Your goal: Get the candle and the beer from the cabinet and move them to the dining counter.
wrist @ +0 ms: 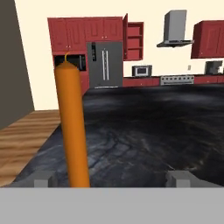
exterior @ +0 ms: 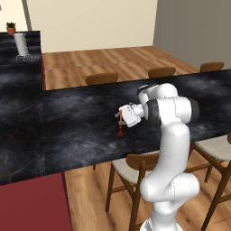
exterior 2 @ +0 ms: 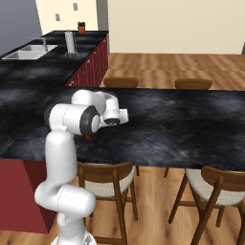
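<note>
We saw the candle (wrist: 72,131) standing upright on the tabletop (exterior: 81,131), between the wide-open jaws of our end effector (wrist: 113,178), nearer the left fingertip.

The candle (wrist: 72,131) is showing plain orange, its foot (exterior: 120,133) dark red against the dining counter (exterior: 81,131); that counter is showing black with faint grey-brown veins; beyond it, the cabinet (wrist: 133,41) is showing dark red; chairs (exterior: 135,169) beside the counter are showing brown wood with pale seats.
</note>
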You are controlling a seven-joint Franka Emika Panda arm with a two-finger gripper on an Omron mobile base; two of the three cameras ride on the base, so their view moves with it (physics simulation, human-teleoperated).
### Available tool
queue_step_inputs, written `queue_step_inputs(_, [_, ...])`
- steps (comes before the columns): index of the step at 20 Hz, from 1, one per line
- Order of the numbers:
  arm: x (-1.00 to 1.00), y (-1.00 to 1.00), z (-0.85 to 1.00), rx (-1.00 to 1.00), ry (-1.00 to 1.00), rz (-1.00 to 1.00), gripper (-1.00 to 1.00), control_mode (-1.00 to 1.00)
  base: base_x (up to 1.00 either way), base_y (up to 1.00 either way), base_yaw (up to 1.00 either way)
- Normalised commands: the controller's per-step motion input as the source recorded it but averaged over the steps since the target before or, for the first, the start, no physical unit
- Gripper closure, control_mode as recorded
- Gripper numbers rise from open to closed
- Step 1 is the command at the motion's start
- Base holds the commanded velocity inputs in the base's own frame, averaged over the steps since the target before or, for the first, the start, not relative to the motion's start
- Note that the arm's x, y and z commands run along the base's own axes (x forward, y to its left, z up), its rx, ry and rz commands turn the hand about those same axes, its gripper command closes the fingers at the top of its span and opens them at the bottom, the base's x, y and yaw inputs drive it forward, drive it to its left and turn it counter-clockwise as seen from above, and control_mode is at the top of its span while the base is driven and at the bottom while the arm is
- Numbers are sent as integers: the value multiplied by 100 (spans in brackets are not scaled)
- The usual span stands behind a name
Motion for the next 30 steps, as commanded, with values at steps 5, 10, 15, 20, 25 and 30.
queue_step_inputs(5, [0, 0, 31, 0, 0, 0, -100, -100, 0, 0, 0])
queue_step_inputs(10, [0, 0, 51, 0, 0, 0, -100, -100, 0, 0, 0])
queue_step_inputs(15, [0, -3, 51, 0, 0, -3, -100, -100, 0, 0, 0])
queue_step_inputs(20, [-19, -13, 44, 0, 1, -7, -100, -100, 0, 0, 0])
queue_step_inputs(25, [-33, -21, 46, 0, 6, -17, -100, -100, 0, 0, 0])
queue_step_inputs(30, [-33, -24, 39, 0, 14, -24, -100, -100, 0, 0, 0])
